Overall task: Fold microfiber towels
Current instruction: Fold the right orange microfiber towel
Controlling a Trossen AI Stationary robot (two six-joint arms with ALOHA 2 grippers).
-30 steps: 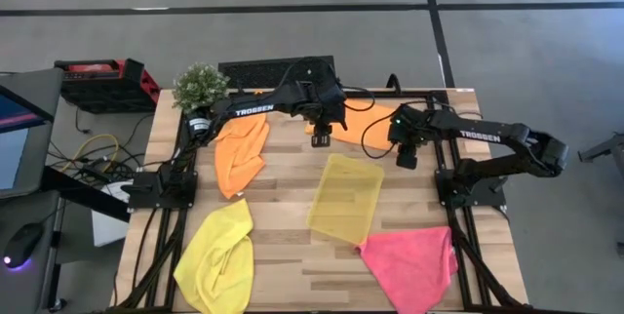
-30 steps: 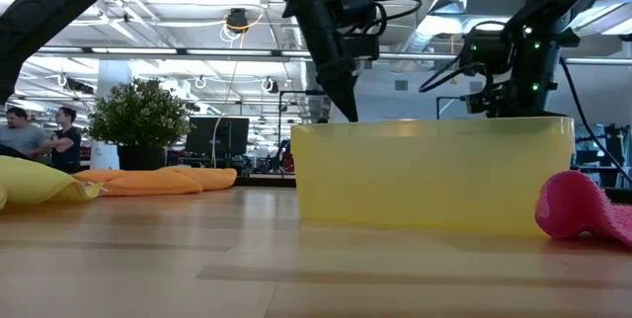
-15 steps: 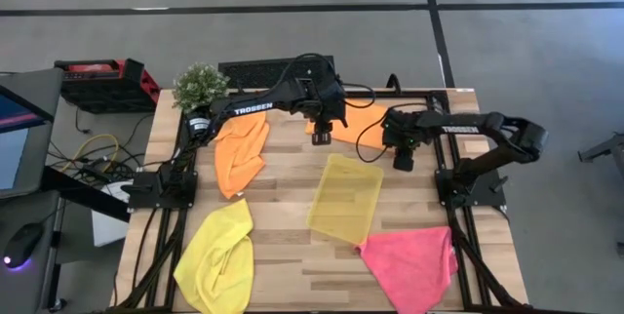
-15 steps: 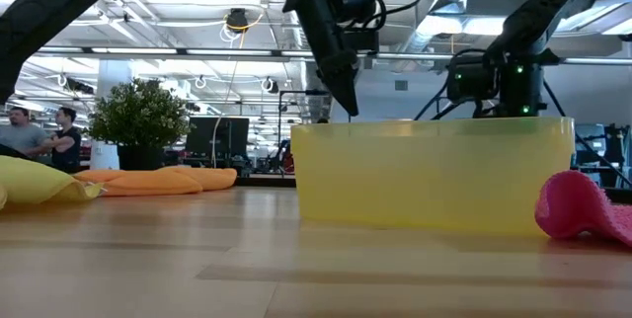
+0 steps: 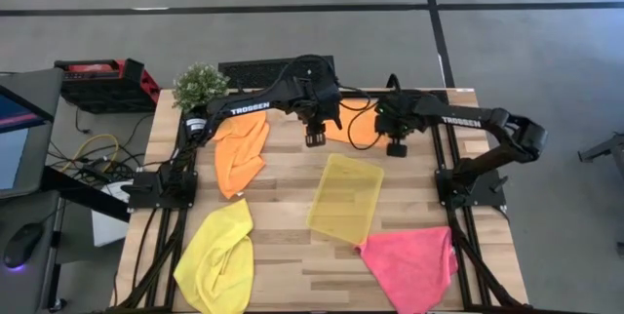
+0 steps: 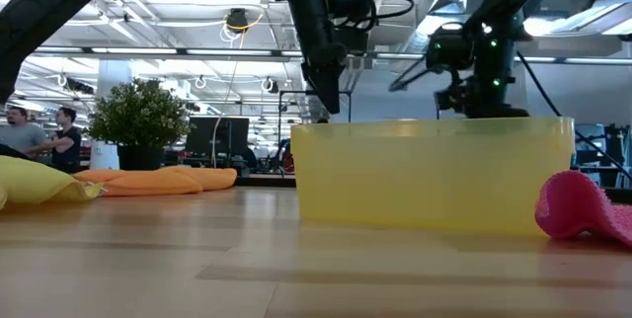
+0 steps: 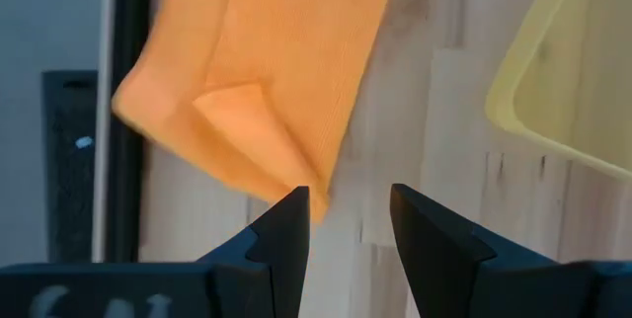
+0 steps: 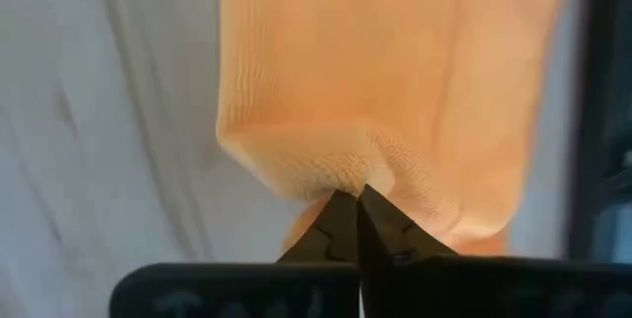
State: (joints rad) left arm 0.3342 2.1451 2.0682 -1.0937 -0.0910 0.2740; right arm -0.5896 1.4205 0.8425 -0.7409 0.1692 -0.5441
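Right hand pinching the far orange towel, left hand spread beside it

The right hand (image 8: 357,207) is pressed together on a thin edge of the orange towel (image 5: 353,124) at the counter's (image 5: 283,241) far side; so slight a bite could slip on lifting. The left hand (image 7: 348,221), spread and empty, hovers at the towel's other edge. Another orange towel (image 5: 240,152), the yellow towel (image 5: 216,254) and pink towel (image 5: 409,263) lie unfolded on pale wood planks around the yellow tray (image 5: 347,196). Beyond: a potted plant (image 5: 200,85) and an open office.
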